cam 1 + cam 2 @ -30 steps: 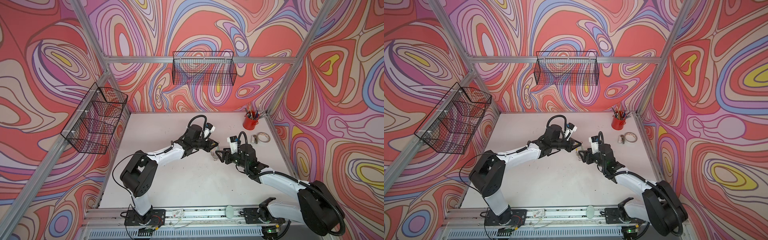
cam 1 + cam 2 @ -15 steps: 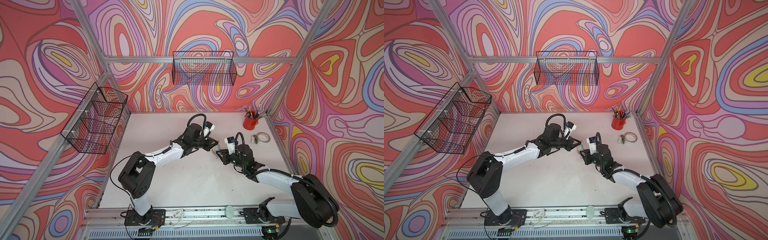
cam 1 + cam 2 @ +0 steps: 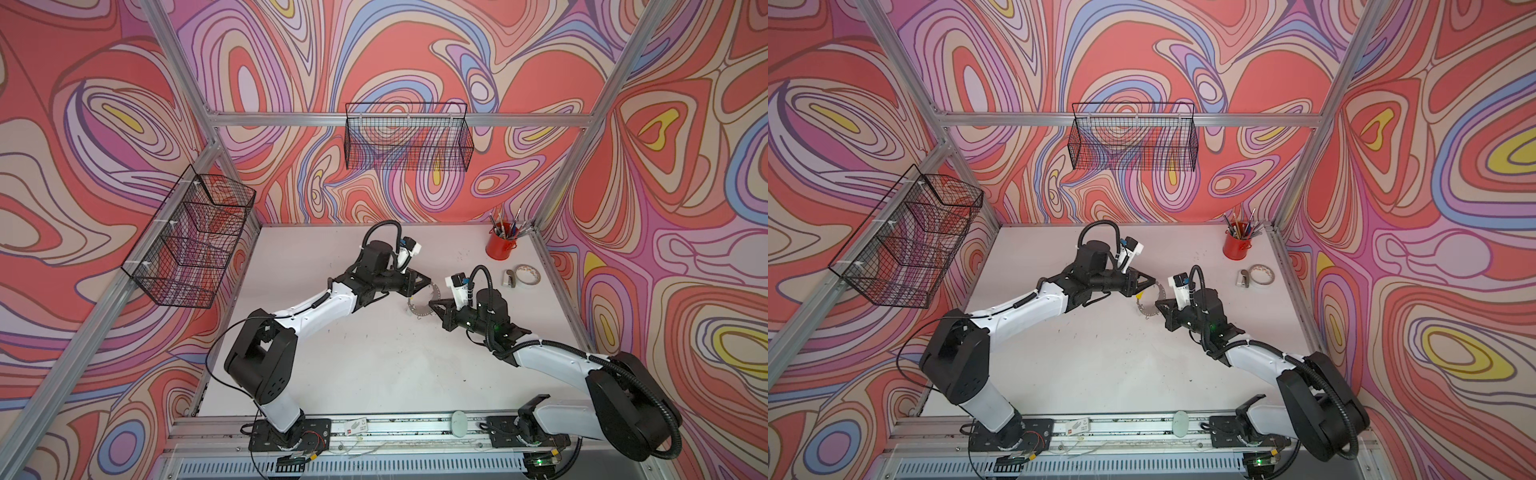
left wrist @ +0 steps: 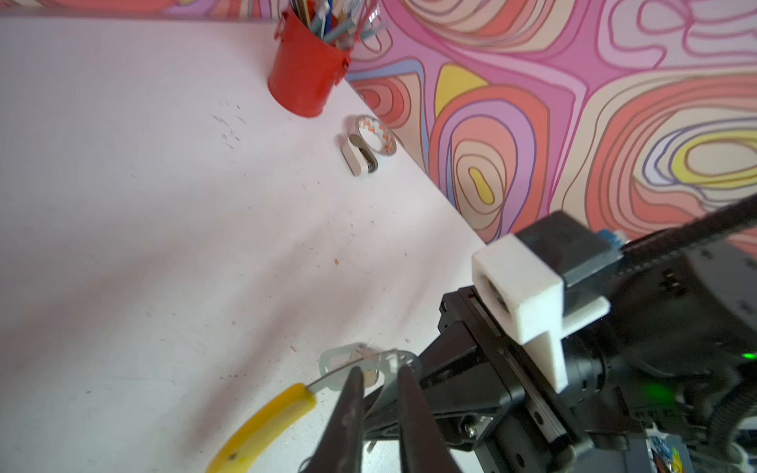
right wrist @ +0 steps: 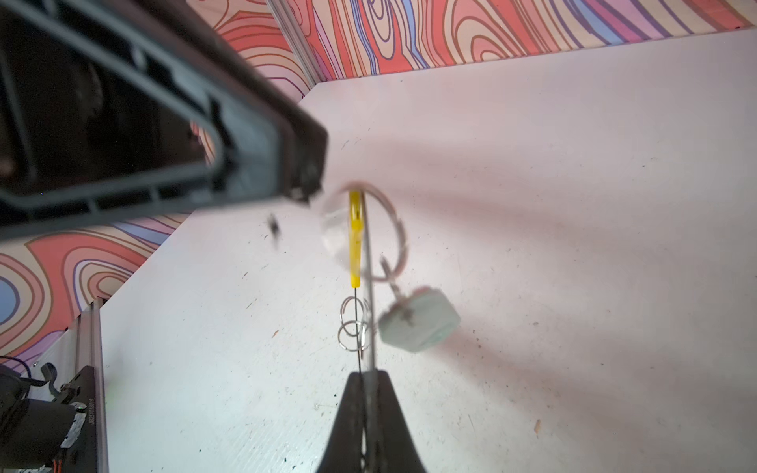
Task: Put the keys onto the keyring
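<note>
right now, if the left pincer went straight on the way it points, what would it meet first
Likely the keyring, whose rim lies right at the left pincer's tips; the right pincer holds it just beyond.

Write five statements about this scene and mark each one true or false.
1. The right gripper is shut on the keyring. True.
2. The red cup of pens lies tipped over. False: it stands upright.
3. The keyring's sleeve is blue. False: it is yellow.
4. The tape roll lies apart from both grippers. True.
5. The left gripper rests on the tape roll. False: it is at the keyring, opposite the right gripper.
</note>
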Controlling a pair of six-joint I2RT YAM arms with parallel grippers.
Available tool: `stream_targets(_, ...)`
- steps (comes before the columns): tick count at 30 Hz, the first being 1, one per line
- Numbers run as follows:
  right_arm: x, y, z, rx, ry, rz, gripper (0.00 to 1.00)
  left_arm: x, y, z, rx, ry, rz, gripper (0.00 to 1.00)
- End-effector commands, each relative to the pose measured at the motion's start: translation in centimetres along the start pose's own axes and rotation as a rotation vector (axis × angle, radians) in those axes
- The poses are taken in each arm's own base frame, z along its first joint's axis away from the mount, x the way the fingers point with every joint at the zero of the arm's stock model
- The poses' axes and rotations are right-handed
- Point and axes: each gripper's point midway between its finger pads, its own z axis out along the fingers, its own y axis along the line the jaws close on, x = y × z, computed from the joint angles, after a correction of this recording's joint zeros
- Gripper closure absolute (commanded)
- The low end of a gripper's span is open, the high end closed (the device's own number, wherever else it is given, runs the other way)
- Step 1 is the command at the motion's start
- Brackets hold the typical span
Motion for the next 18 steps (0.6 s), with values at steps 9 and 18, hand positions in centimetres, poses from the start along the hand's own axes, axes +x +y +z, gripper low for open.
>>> stream_targets(9, -1.6, 5.6, -0.6, -0.315, -0.021, -0.049, 1.0, 3.3, 1.6, -9.5, 0.178, 0.065, 0.288, 0.41)
stream_targets(18, -1.5, 6.3, -0.9, -0.36, -0.016, -0.042, 1.0, 6.7, -0.9, -6.8, 0.346, 0.238, 0.39, 0.38)
